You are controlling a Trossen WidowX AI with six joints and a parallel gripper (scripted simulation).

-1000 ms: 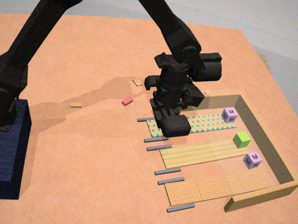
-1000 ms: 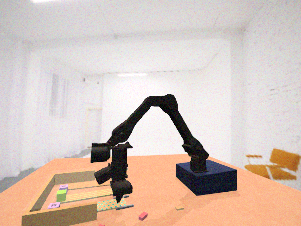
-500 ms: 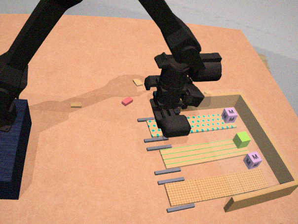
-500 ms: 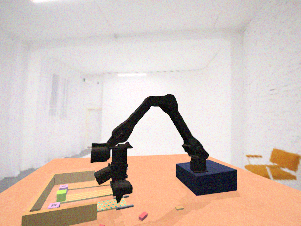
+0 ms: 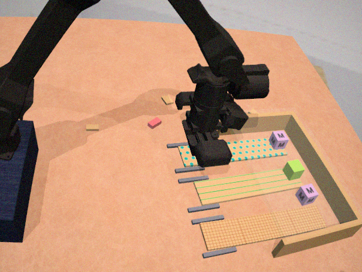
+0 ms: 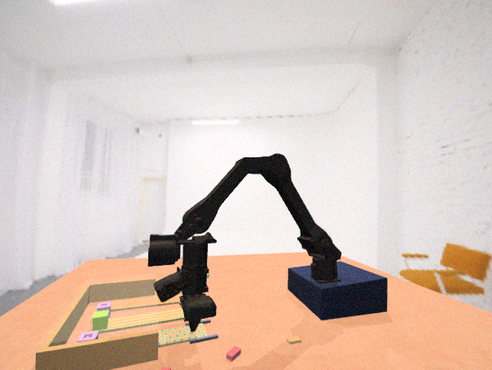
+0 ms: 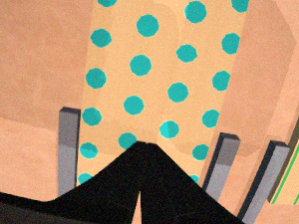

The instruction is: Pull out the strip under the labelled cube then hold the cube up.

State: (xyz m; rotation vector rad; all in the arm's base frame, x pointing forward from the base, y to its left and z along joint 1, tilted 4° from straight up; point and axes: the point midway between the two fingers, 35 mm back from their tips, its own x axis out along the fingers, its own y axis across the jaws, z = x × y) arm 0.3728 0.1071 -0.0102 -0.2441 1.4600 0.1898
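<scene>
A dotted strip [image 5: 252, 150] [image 6: 173, 335] [image 7: 159, 74] lies flat, with a lilac cube marked M [image 5: 278, 139] [image 6: 88, 336] on its far end. My gripper [image 6: 194, 329] [image 7: 145, 151] is shut with nothing between the fingertips. It points down over the near part of the dotted strip; I cannot tell whether the tips touch it. The fingertips are hidden in the top view. A green-lined strip [image 5: 240, 188] has a plain green cube [image 5: 293, 169] [image 6: 101, 319] on its far end. A second lilac M cube [image 5: 307, 195] [image 6: 103, 306] stands between that strip and a grid strip [image 5: 261, 229].
A wooden wall [image 5: 317, 171] [image 6: 102, 352] encloses the far end and parts of both sides. Grey rails [image 5: 193, 179] [image 6: 204, 339] [image 7: 69, 148] flank the strips' near ends. A red block [image 5: 154, 123] [image 6: 233, 353] and small tan pieces [image 5: 92, 127] [image 6: 294, 340] lie nearby.
</scene>
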